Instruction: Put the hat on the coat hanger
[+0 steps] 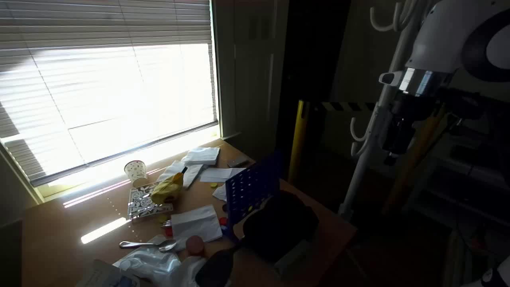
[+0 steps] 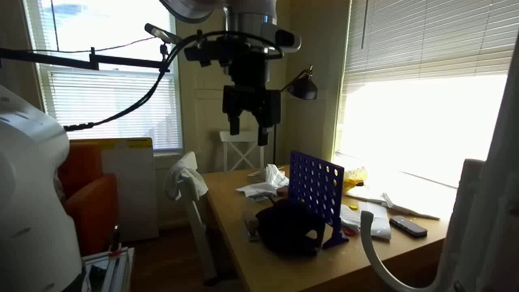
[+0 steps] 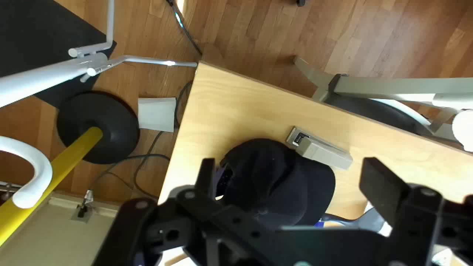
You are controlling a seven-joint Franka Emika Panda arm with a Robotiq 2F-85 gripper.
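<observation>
The dark hat [image 1: 285, 223] is a soft cap lying on the table, against the blue upright game board with holes. It also shows in an exterior view [image 2: 288, 227] and in the wrist view [image 3: 273, 177], partly hidden there by the gripper body. The white coat hanger [image 1: 368, 151] stands beside the table, with curved hooks at several heights. Its pole and hooks show in the wrist view [image 3: 48, 79], and a low hook is near in an exterior view [image 2: 375, 255]. My gripper [image 2: 248, 137] is open, empty and well above the hat, which appears between its fingers [image 3: 290, 170].
A stapler [image 3: 321, 149] lies beside the hat's brim. A dark spatula [image 1: 217, 267], papers, a spoon [image 1: 147, 244] and a cup [image 1: 136, 171] are on the table [image 2: 279, 271]. A yellow pole [image 3: 74, 155] stands past the table edge. A white chair [image 2: 190, 190] stands alongside.
</observation>
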